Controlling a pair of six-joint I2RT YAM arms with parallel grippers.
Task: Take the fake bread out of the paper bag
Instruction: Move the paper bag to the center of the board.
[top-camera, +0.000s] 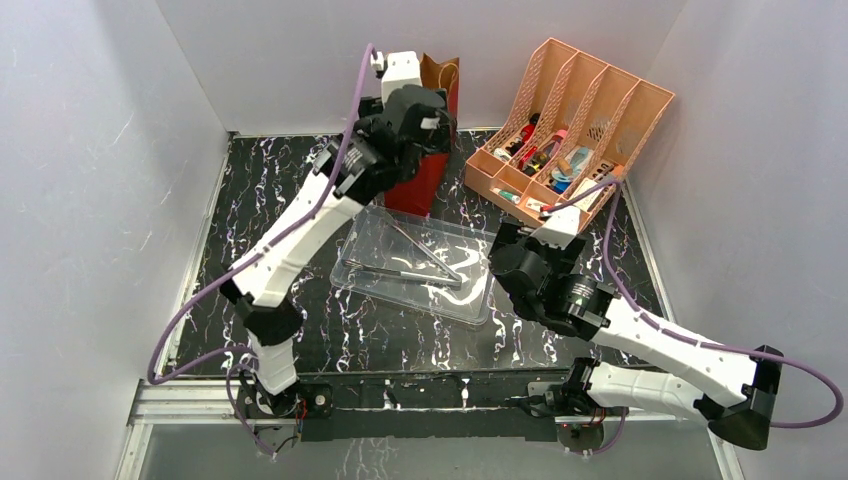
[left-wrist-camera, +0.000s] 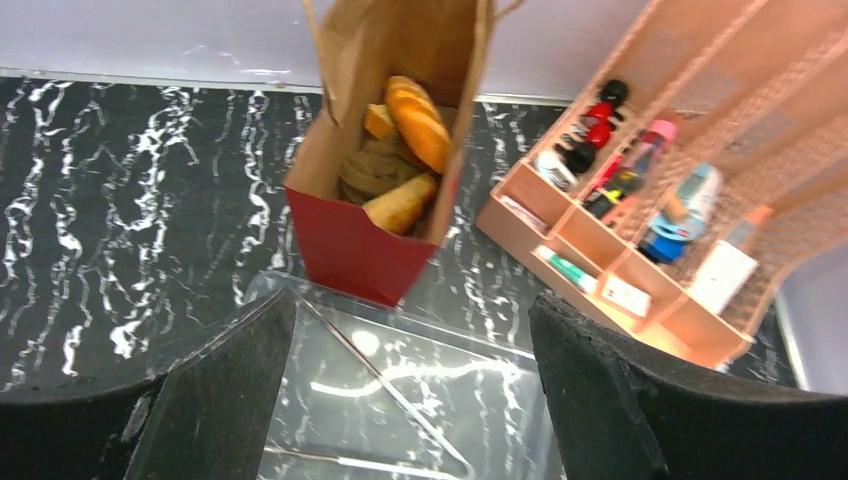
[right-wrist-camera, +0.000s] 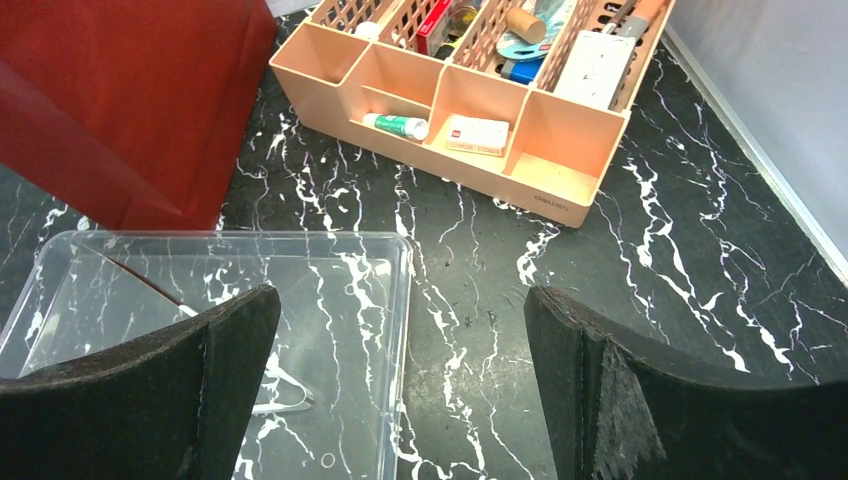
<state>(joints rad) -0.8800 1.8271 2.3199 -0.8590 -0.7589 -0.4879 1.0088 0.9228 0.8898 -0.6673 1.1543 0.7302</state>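
The paper bag, red outside and brown inside, stands upright at the back of the table with its mouth open. Fake bread fills it: an orange-brown loaf on top, a tan piece below it, a darker round piece beside them. My left gripper is open and holds nothing; it hovers above and in front of the bag, apart from it. My right gripper is also open and holds nothing, high by the right edge of the clear tray.
A clear plastic tray lies mid-table with metal tongs inside. A peach desk organizer full of small items stands at the back right. White walls close in the table on three sides.
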